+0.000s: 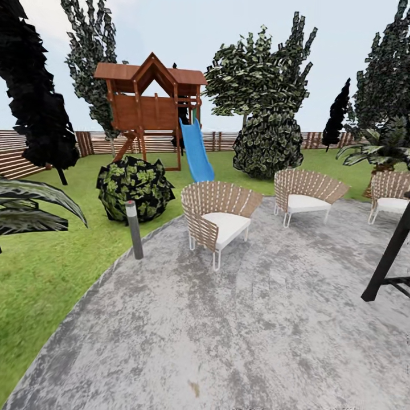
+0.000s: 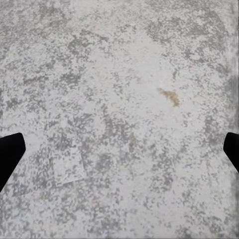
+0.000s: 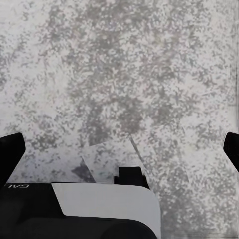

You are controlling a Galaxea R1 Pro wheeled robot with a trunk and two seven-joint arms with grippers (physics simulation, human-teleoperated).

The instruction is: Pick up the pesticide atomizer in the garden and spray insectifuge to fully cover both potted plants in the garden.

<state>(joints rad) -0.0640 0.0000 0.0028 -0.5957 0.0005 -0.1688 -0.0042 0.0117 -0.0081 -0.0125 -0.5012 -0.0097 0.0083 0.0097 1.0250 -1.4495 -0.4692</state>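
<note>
Both grippers, left (image 2: 119, 154) & right (image 3: 119, 154), hang spread wide w/ nothing held over grey patio (image 1: 256, 330); search step, imo: next needs locating atomizer.

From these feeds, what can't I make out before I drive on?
- Head view: the black frame and the third chair are cut off by the right edge.
- Head view: the striped leaves are cut by the left edge.
- Left wrist view: the left gripper's fingers are clipped at the sides, over paving.
</note>
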